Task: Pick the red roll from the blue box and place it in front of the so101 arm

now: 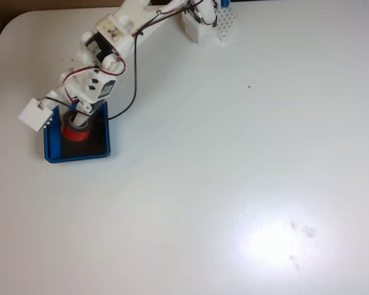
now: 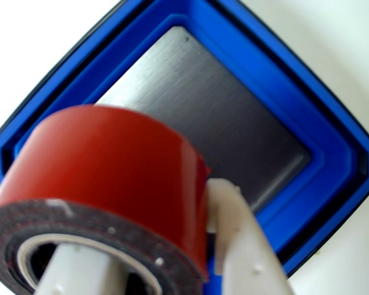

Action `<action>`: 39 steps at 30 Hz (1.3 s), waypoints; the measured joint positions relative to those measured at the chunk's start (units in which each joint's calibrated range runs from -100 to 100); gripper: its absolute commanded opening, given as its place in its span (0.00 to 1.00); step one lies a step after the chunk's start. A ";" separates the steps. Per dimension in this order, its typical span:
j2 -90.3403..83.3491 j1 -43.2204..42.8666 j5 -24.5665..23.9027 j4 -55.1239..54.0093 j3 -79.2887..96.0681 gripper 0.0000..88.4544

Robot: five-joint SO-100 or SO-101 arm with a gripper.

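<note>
In the fixed view the white jointed so101 arm (image 1: 104,55) reaches down over the shallow bright-blue box (image 1: 49,147) near the white table's (image 1: 234,184) left edge. Its gripper (image 1: 77,123) pinches the small red roll (image 1: 75,132) above the box's black floor. In the wrist view 1 white finger (image 2: 240,246) presses the roll's (image 2: 104,166) outside, the other sits inside its hole.

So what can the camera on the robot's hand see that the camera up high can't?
The wrist view alone shows one white finger pressing the small red roll's outside.

The fixed view alone shows much of the white jointed arm, its wires and the wide white table.

Both show the roll above the shallow blue square tray's black floor, held by the gripper.
</note>
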 measured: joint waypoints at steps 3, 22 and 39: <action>-7.96 -4.06 0.00 0.00 9.96 0.01; -42.08 -43.84 -0.25 0.00 56.86 0.01; -42.08 -45.42 -0.25 0.00 66.64 0.01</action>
